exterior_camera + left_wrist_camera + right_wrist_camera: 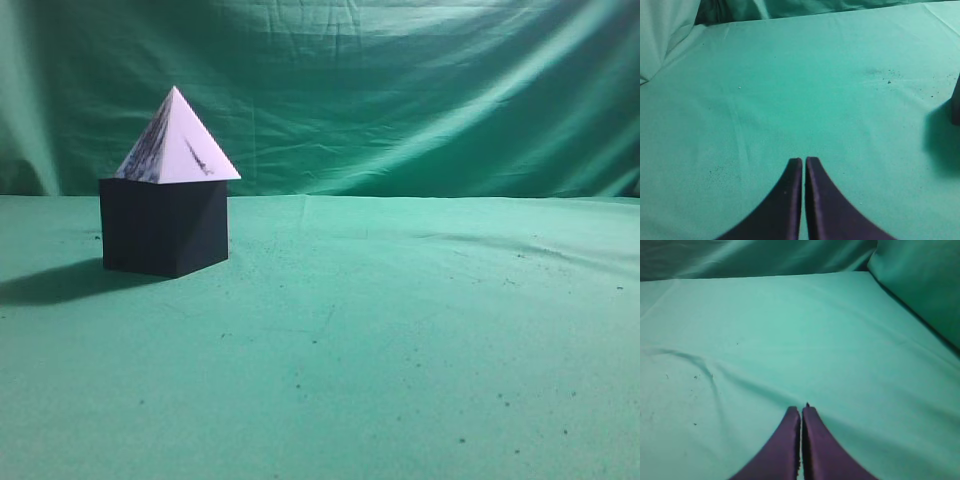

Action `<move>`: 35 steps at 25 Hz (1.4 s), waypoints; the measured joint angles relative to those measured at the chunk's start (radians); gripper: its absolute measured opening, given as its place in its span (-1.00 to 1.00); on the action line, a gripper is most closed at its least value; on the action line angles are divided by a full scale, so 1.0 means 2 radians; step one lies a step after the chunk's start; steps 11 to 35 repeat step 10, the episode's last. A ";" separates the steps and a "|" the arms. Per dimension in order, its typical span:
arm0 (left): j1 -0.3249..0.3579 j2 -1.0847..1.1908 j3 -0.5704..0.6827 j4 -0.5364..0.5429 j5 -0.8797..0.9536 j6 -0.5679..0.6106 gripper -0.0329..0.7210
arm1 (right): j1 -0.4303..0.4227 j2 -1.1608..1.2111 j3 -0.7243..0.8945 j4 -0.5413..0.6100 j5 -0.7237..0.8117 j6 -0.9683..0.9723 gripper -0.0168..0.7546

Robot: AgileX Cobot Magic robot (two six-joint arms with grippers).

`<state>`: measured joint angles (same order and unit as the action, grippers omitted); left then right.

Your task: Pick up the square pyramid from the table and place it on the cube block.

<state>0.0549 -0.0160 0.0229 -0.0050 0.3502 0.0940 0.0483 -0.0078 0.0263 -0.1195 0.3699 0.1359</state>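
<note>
In the exterior view the white, smudged square pyramid (176, 145) sits upright on top of the dark navy cube block (164, 226), which stands on the green cloth table (400, 330) at the left. No gripper shows in that view. In the left wrist view my left gripper (804, 160) is shut and empty above bare cloth; a dark edge of the cube block (956, 102) shows at the far right. In the right wrist view my right gripper (801, 409) is shut and empty over wrinkled cloth.
A green cloth backdrop (400, 90) hangs behind the table. The cube casts a shadow (60, 282) to its left. Cloth folds rise at the left edge of the left wrist view (660, 35) and the right edge of the right wrist view (925, 285).
</note>
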 joint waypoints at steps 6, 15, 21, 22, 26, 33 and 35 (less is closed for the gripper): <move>0.000 0.000 0.000 0.000 0.000 0.000 -0.91 | 0.000 0.000 0.000 0.000 0.001 0.000 -0.96; 0.000 0.000 0.000 0.000 0.000 0.000 -0.91 | 0.000 0.000 0.000 0.000 0.001 0.000 -0.96; 0.000 0.000 0.000 0.000 0.000 0.000 -0.91 | 0.000 0.000 0.000 0.000 0.001 0.000 -0.96; 0.000 0.000 0.000 0.000 0.000 0.000 -0.91 | 0.000 0.000 0.000 0.000 0.001 0.000 -0.96; 0.000 0.000 0.000 0.000 0.000 0.000 -0.91 | 0.000 0.000 0.000 0.000 0.001 0.000 -0.96; 0.000 0.000 0.000 0.000 0.000 0.000 -0.91 | 0.000 0.000 0.000 0.000 0.001 0.000 -0.96; 0.000 0.000 0.000 0.000 0.000 0.000 -0.91 | 0.000 0.000 0.000 0.000 0.001 0.000 -0.96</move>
